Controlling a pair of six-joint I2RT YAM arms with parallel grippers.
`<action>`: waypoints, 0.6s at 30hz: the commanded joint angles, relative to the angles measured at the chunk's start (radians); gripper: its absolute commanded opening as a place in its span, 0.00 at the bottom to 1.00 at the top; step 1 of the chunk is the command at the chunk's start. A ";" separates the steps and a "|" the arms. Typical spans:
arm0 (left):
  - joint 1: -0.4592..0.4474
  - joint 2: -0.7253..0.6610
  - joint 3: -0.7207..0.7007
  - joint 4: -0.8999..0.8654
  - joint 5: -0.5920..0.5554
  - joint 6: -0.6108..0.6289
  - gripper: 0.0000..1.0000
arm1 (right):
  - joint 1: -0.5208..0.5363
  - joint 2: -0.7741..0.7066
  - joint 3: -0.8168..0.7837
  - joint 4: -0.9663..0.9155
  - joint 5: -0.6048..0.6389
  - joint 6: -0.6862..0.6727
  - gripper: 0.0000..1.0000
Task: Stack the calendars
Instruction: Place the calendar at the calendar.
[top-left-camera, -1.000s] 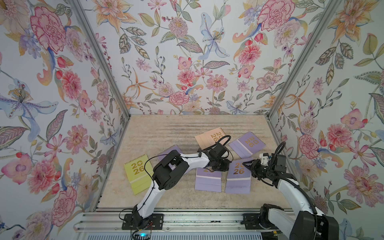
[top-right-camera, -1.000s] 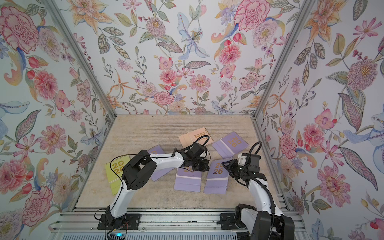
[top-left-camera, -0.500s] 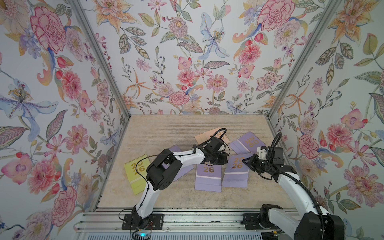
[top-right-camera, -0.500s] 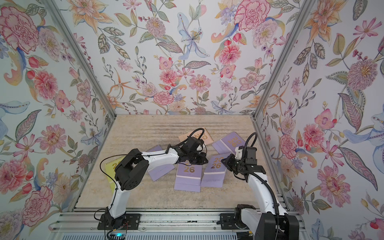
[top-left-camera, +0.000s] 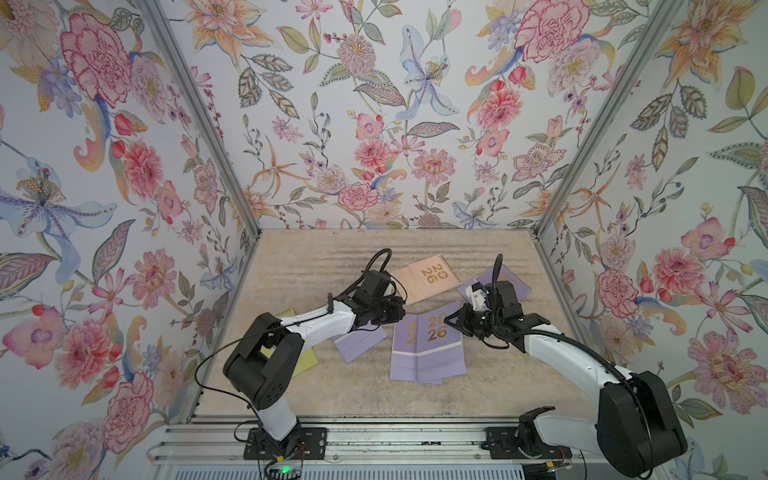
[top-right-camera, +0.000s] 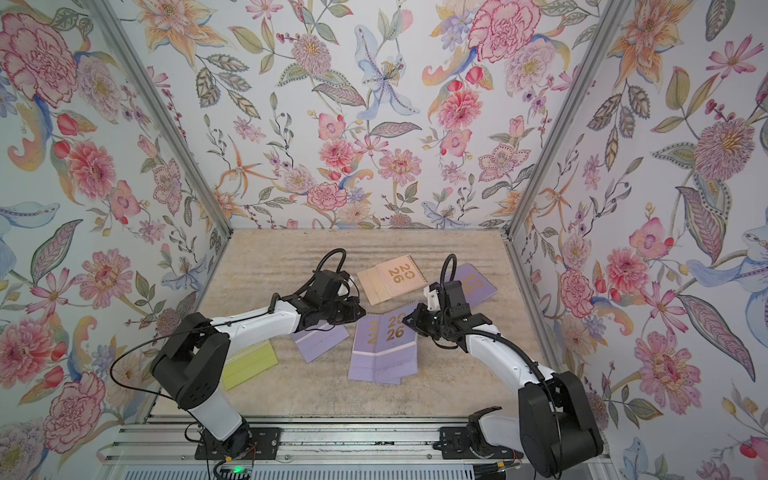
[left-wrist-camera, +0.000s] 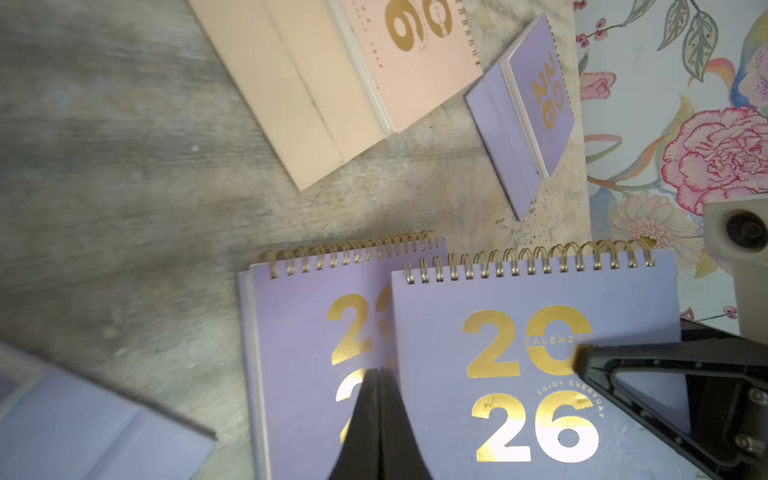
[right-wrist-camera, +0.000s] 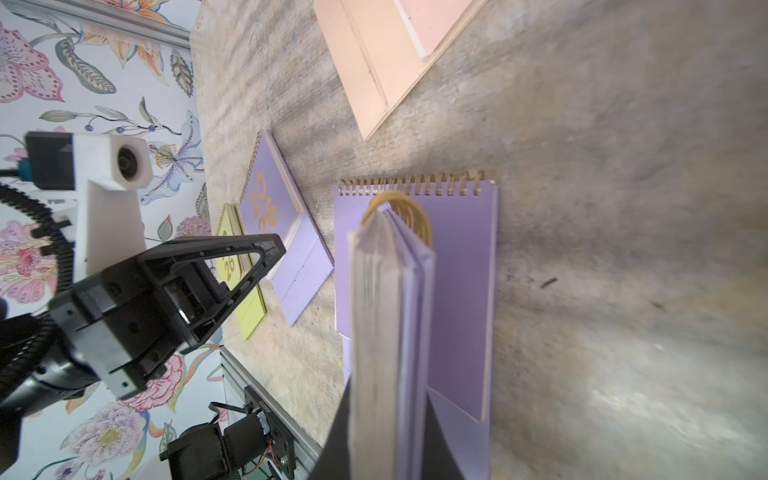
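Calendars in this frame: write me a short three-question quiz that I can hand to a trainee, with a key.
1. Multiple choice: what colour is the calendar that the right gripper is shut on? A peach, B purple, C yellow-green.
2. True or false: the left gripper is shut on a calendar.
3. Count: how many calendars show on or above the table in both top views?
Key: 1 B. 2 False: its jaws are shut with nothing between them. 3 Six.
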 joint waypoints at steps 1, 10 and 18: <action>0.040 -0.070 -0.069 -0.020 -0.036 0.010 0.00 | 0.044 0.051 -0.004 0.233 -0.029 0.105 0.05; 0.076 -0.100 -0.183 -0.010 -0.025 0.027 0.00 | 0.114 0.178 -0.034 0.467 -0.019 0.203 0.05; 0.076 -0.092 -0.215 0.020 -0.004 0.020 0.00 | 0.128 0.208 -0.085 0.517 -0.007 0.221 0.05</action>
